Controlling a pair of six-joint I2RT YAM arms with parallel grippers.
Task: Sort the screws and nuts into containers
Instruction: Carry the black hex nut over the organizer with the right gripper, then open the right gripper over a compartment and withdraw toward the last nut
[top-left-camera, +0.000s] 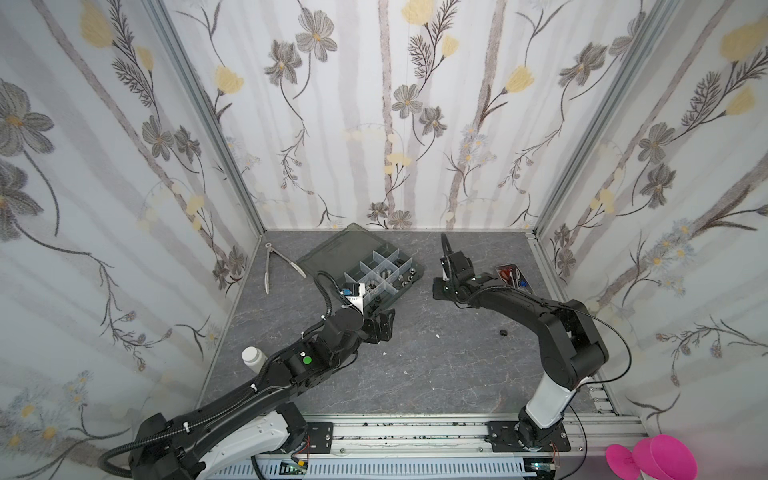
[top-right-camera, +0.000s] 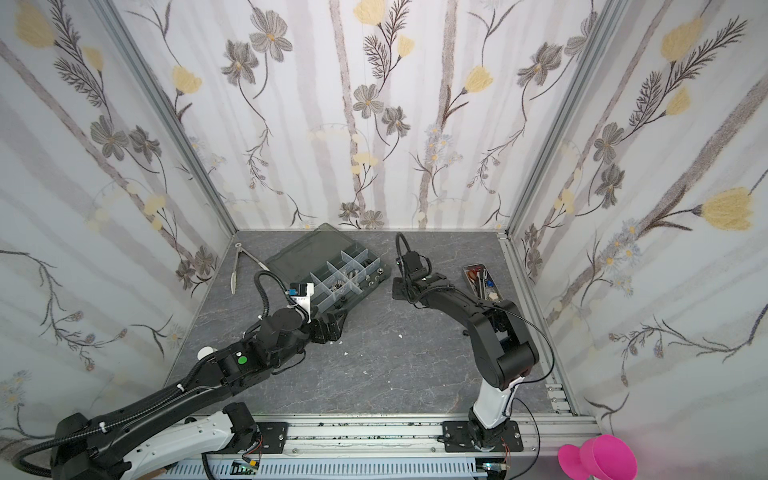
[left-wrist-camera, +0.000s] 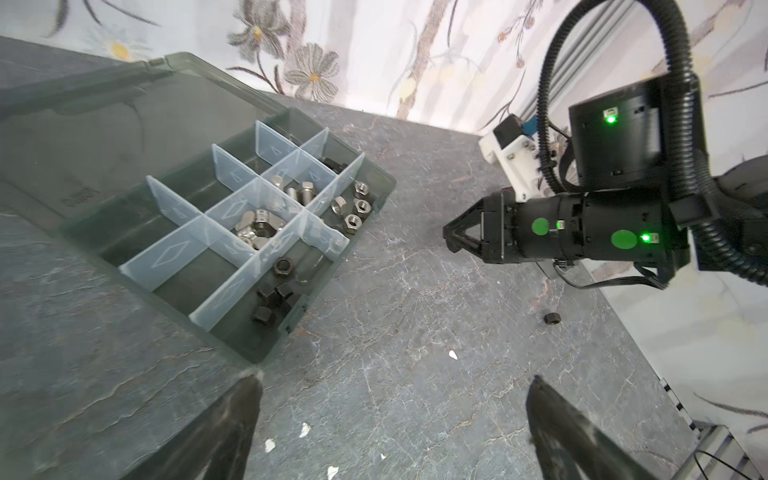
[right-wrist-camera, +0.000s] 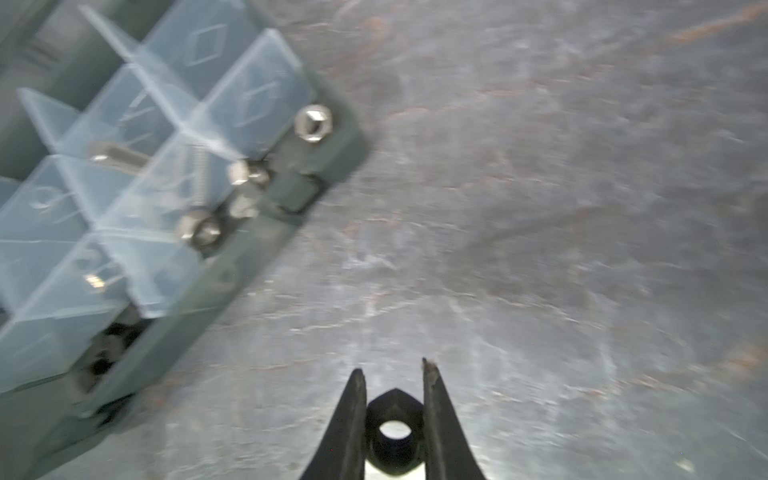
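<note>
The organizer box (left-wrist-camera: 376, 176) lies open just ahead of both grippers, most stock already filed. The left gripper (left-wrist-camera: 390, 386) stands wide and empty at the box's near corner. The right gripper (left-wrist-camera: 454, 237) is clamped on one black hex nut (right-wrist-camera: 395, 428), short of the box.

Filed in separate compartments: silver bolts (left-wrist-camera: 299, 193), silver nuts (left-wrist-camera: 351, 205), black nuts (left-wrist-camera: 274, 303). A middle compartment appears mixed, though the view is unclear.

Outstanding: the held nut and one loose black nut (left-wrist-camera: 552, 319) on the table (left-wrist-camera: 415, 291) behind the right gripper. Sorting is judged nearly complete.

Silver tongs (top-left-camera: 267, 270), a tool tray (top-right-camera: 476, 265) and a white bottle (top-left-camera: 250, 357) rest on the grey bench (top-left-camera: 415, 365), ringed by floral walls (top-left-camera: 415, 124).
</note>
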